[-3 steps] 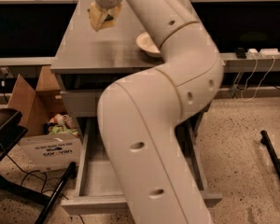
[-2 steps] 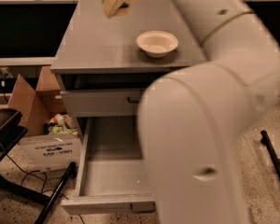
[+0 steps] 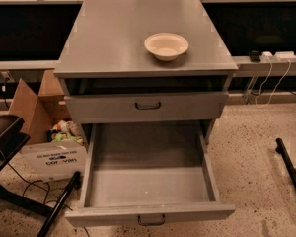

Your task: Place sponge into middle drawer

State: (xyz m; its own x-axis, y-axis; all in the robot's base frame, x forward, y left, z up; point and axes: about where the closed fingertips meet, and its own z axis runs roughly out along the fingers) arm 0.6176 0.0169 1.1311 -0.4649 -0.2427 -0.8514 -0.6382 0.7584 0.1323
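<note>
Nearest, pulled wide open: middle drawer, grey floor bare, no sponge inside. Just above, shut: upper drawer. Farther back, on the table: cream bowl. Gone from view since a second ago: arm, gripper, and the sponge held over the table. Jaws clenched or released, cannot tell. Probably swinging round toward the drawer; placing not yet done.
</note>
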